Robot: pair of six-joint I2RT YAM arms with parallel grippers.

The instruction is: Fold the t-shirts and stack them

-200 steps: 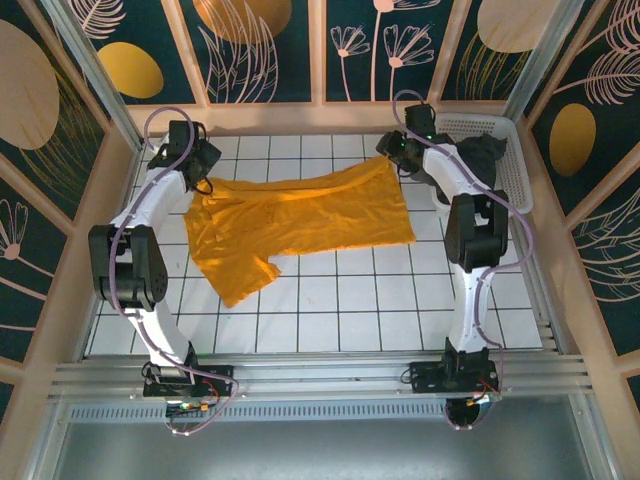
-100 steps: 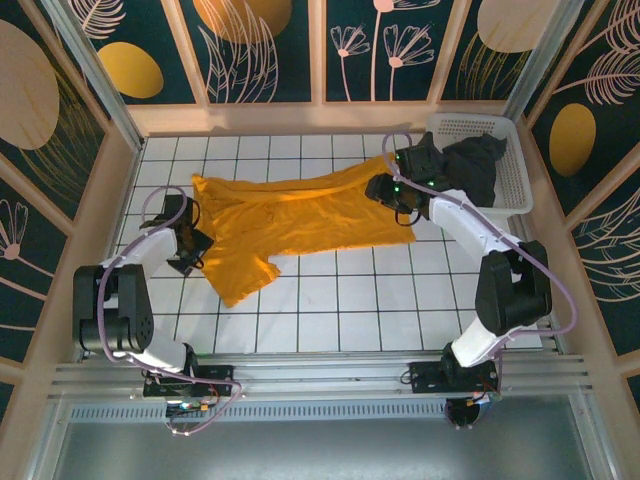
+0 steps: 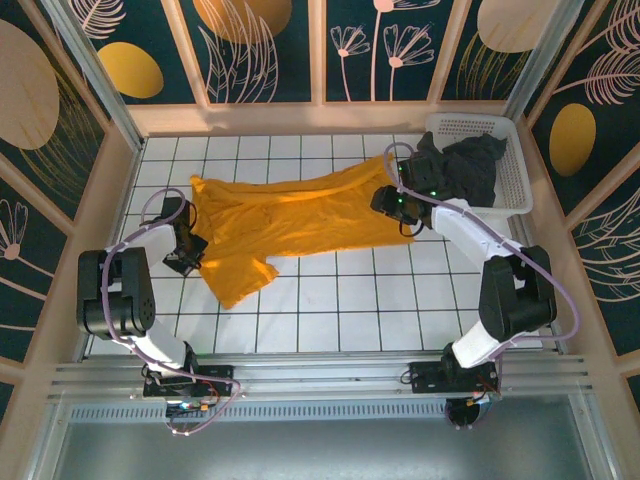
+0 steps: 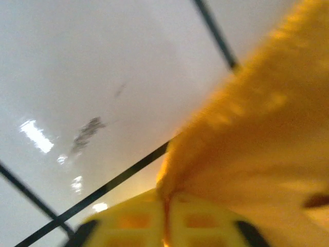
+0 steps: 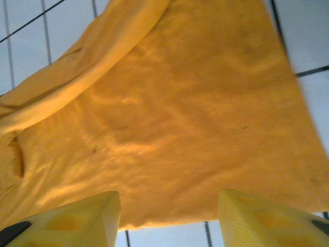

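The bright orange-yellow t-shirt (image 3: 290, 220) lies spread across the white tiled table, one sleeve pointing toward the near left. My left gripper (image 3: 192, 250) sits low at its left edge. In the left wrist view that left gripper (image 4: 167, 205) is shut on a pinch of the orange t-shirt (image 4: 247, 128). My right gripper (image 3: 396, 206) hovers over the shirt's right end. The right wrist view shows this right gripper (image 5: 168, 208) open, its fingers (image 5: 77, 218) straddling the orange hem (image 5: 169, 128). The dark charcoal grey t-shirt (image 3: 468, 165) is heaped in the basket.
A white plastic lattice basket (image 3: 512, 160) stands at the back right corner, beside the right arm. Wooden walls (image 3: 90, 220) bound the table on three sides. Bare tiles (image 3: 350, 300) stretch between the shirt and the arm bases.
The left arm swung from the back left corner to the shirt's left edge and its jaws shut on the cloth. The right arm came forward from the back over the shirt's right end.
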